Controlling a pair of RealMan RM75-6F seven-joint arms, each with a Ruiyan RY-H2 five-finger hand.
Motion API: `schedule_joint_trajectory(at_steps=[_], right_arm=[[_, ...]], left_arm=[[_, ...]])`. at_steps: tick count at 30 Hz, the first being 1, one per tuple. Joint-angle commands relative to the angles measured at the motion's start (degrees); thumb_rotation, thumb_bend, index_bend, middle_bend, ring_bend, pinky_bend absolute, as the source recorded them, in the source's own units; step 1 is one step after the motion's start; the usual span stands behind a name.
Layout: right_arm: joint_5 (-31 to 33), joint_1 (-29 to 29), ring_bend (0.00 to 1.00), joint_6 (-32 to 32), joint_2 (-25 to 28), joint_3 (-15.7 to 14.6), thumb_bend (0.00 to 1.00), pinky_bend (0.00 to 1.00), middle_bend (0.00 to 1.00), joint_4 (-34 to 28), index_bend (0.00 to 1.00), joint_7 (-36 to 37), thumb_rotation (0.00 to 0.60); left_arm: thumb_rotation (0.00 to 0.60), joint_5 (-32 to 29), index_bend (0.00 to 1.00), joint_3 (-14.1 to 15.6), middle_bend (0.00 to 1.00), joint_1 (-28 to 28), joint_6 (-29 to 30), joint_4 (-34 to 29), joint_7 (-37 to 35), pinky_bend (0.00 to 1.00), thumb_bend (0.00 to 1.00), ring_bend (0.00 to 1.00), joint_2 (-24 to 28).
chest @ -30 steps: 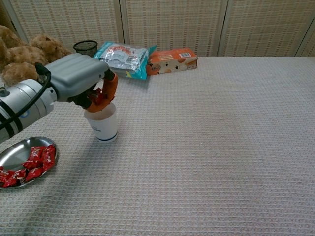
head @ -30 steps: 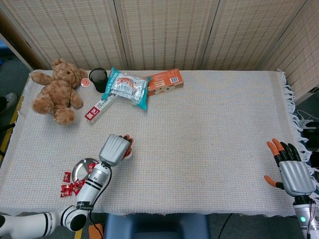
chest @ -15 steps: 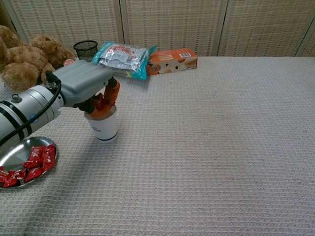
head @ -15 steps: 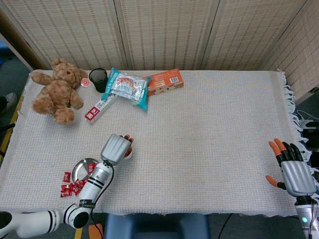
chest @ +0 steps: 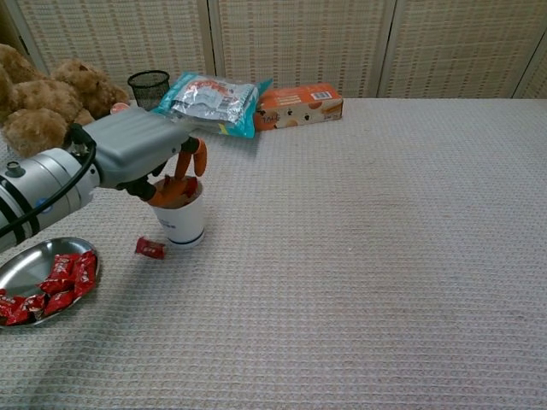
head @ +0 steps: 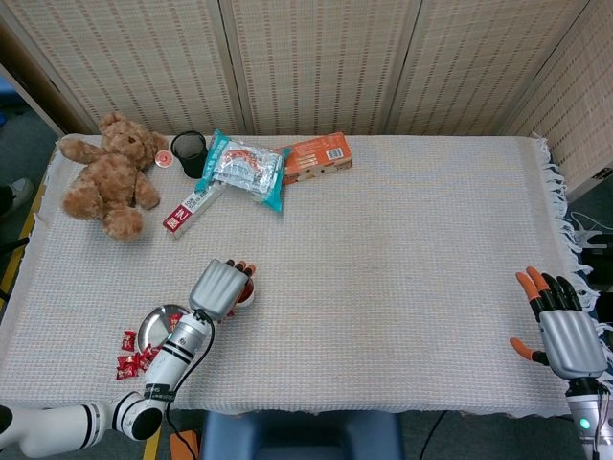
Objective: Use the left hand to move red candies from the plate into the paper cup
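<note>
My left hand [chest: 141, 152] poised over the paper cup [chest: 179, 219], fingers spread and releasing red candies into it, one red candy [chest: 150, 248] lying on the surface beside the cup, more on the plate [chest: 19, 263] — my right hand [head: 565, 335] open, far off

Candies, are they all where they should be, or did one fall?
One red candy lies on the tablecloth beside the paper cup, not in it or on the plate. The left hand hovers over the cup.

Left hand [chest: 149, 154], right hand [head: 565, 331]: grey shells, orange-tipped fingers; silver black-banded forearm, black cable; seemingly green wrist light
</note>
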Motion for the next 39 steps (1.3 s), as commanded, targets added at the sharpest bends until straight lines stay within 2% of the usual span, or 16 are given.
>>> schedule_joint_trajectory(at_steps=[1, 7, 10, 17, 20, 23, 27, 29, 33, 36, 39], right_arm=[[0.01, 0.01, 0.0, -0.02, 0.01, 0.02, 0.08, 0.0, 0.0, 0.0, 0.0, 0.03, 0.6], [-0.1, -0.05, 0.0, 0.11, 0.04, 0.0, 0.08, 0.0, 0.0, -0.02, 0.0, 0.06, 0.6], [-0.1, -0.05, 0.0, 0.08, 0.07, 0.0, 0.08, 0.0, 0.0, 0.02, 0.0, 0.08, 0.6], [-0.41, -0.06, 0.0, -0.01, 0.19, -0.19, 0.08, 0.0, 0.0, -0.02, 0.0, 0.31, 0.6], [-0.8, -0.23, 0.0, 0.36, 0.22, -0.32, 0.08, 0.0, 0.0, -0.1, 0.0, 0.3, 0.6], [-1.11, -0.2, 0.0, 0.25, 0.05, -0.54, 0.08, 0.0, 0.0, -0.15, 0.0, 0.04, 0.6], [-1.47, 0.03, 0.0, -0.15, -0.23, -0.75, 0.08, 0.0, 0.0, -0.31, 0.0, -0.64, 0.6], [-1.54, 0.13, 0.0, -0.32, -0.35, -0.8, 0.08, 0.0, 0.0, -0.31, 0.0, -0.86, 0.6], [-1.67, 0.33, 0.0, -0.75, -0.58, -0.96, 0.08, 0.0, 0.0, -0.32, 0.0, -1.25, 0.6], [-1.67, 0.47, 0.0, -1.08, -0.74, -1.07, 0.08, 0.0, 0.0, -0.35, 0.0, -1.58, 0.6], [-1.72, 0.46, 0.0, -1.03, -0.83, -1.12, 0.08, 0.0, 0.0, -0.45, 0.0, -1.89, 0.6]], left_arm=[[0.6, 0.13, 0.34, 0.11, 0.42, -0.1, 0.16, -0.27, -0.4, 0.86, 0.48, 0.51, 0.1], [0.6, 0.3, 0.33, 0.55, 0.41, -0.36, 0.49, -0.66, -0.33, 0.86, 0.47, 0.51, 0.12], [0.6, 1.3, 0.29, 1.15, 0.38, 0.08, 1.78, -1.69, -0.11, 0.86, 0.46, 0.51, 0.65], [0.6, 7.98, 0.04, 5.79, 0.13, 5.09, 9.42, -8.1, -1.99, 0.88, 0.41, 0.52, 5.18], [0.6, 9.22, 0.0, 8.54, 0.06, 8.73, 12.2, -10.12, -5.49, 0.9, 0.41, 0.55, 8.37], [0.6, 10.65, 0.01, 11.51, 0.09, 12.55, 14.93, -10.54, -9.59, 0.91, 0.4, 0.57, 11.08], [0.6, 13.85, 0.08, 15.49, 0.24, 18.03, 19.81, -8.14, -13.93, 0.91, 0.4, 0.59, 12.65], [0.6, 14.52, 0.1, 16.58, 0.33, 20.49, 22.1, -6.73, -15.24, 0.91, 0.4, 0.6, 12.74], [0.6, 14.59, 0.1, 17.95, 0.39, 24.87, 25.18, -3.83, -18.02, 0.91, 0.4, 0.6, 13.21], [0.6, 13.29, 0.09, 19.04, 0.31, 27.56, 25.25, -2.6, -19.04, 0.91, 0.4, 0.6, 13.92], [0.6, 11.8, 0.05, 20.16, 0.14, 29.79, 24.14, -1.78, -20.04, 0.92, 0.4, 0.6, 14.43]])
